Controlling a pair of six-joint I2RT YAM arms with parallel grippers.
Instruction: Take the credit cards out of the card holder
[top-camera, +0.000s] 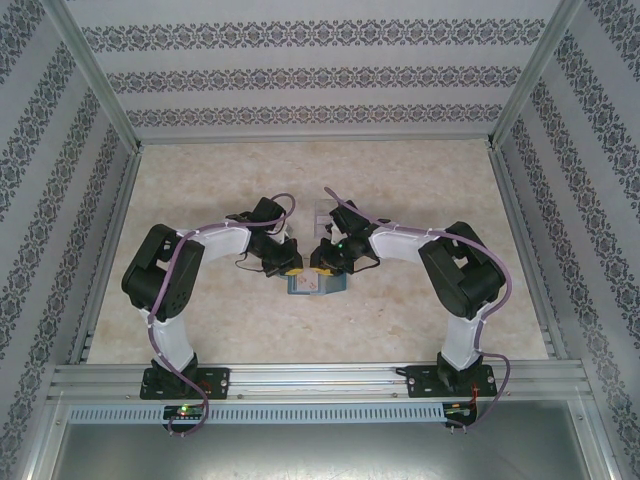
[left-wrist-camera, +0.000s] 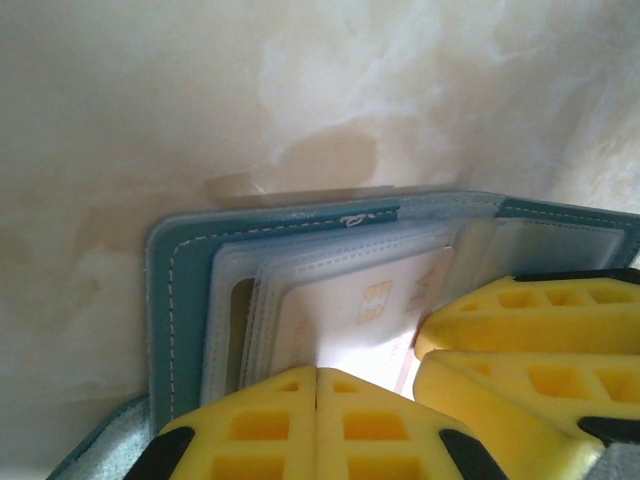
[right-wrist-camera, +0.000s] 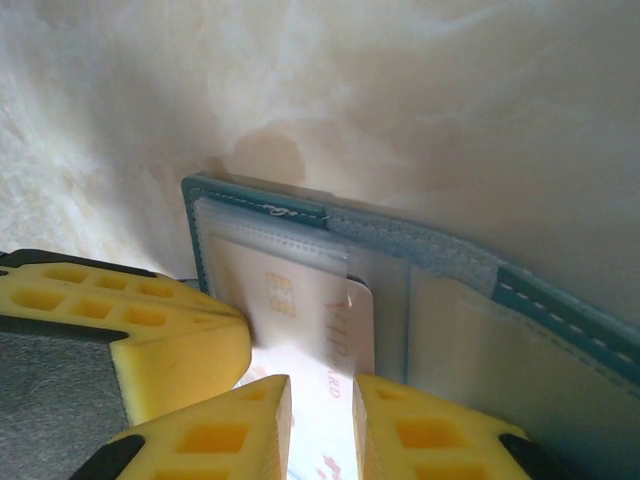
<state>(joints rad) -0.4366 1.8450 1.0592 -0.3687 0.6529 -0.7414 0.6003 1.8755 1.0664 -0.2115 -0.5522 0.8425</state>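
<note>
Beige marbled tabletop (top-camera: 400, 320) w/ patterned walls (top-camera: 300, 80), alu frame (top-camera: 320, 378).

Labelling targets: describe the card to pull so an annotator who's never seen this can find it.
In the middle of the marbled table the teal card holder lies open like a book. Among its clear sleeves sits a pale card. Its gold chip sets it apart from the plain sleeves around it.

**Marbled table, open wallet on it**

The beige marbled table (top-camera: 420, 170) carries the teal card holder (top-camera: 316, 284), which lies open and flat near the middle, toward the near edge. Just behind it lies a pale rectangular thing (top-camera: 321, 220), too small to identify.
</note>
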